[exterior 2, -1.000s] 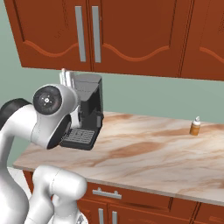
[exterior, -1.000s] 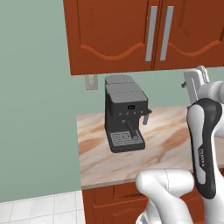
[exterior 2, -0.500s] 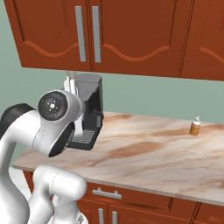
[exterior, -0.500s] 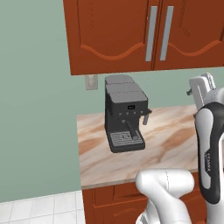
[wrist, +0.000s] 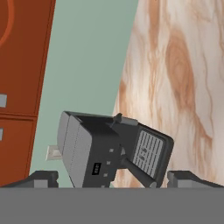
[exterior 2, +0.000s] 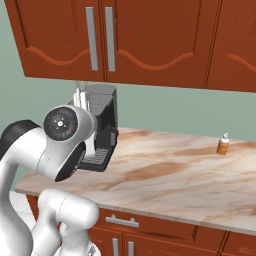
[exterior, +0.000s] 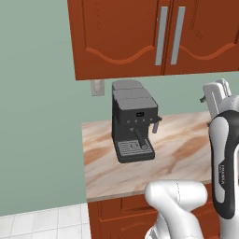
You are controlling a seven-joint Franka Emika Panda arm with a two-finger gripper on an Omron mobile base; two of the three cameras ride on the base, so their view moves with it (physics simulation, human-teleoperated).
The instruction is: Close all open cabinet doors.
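Note:
Two tall reddish-brown cabinet doors (exterior: 116, 32) (exterior: 205, 32) hang above the counter, their silver bar handles (exterior: 161, 35) side by side. Both lie flush with the cabinet front. From the right they appear as doors (exterior 2: 55, 35) (exterior 2: 160, 35), with a further door (exterior 2: 237, 40) beside them, also flush. My gripper (exterior: 217, 95) hovers over the counter below the doors, to the right of the coffee machine; in the right base view my own arm mostly hides the gripper (exterior 2: 80, 97). In the hand view the gripper (wrist: 113, 178) is open, fingertips (wrist: 41, 177) wide apart, nothing between them.
A black coffee machine (exterior: 133, 121) stands on the marble counter (exterior: 182, 144) against the green wall. A small bottle (exterior 2: 223, 145) sits at the counter's far right. A wall socket (exterior: 97, 87) is left of the machine. Base-cabinet drawers (exterior 2: 125, 222) run below the counter.
My hand has drifted a little to the right and down in the left base view. The cabinet doors and the coffee machine have not moved.

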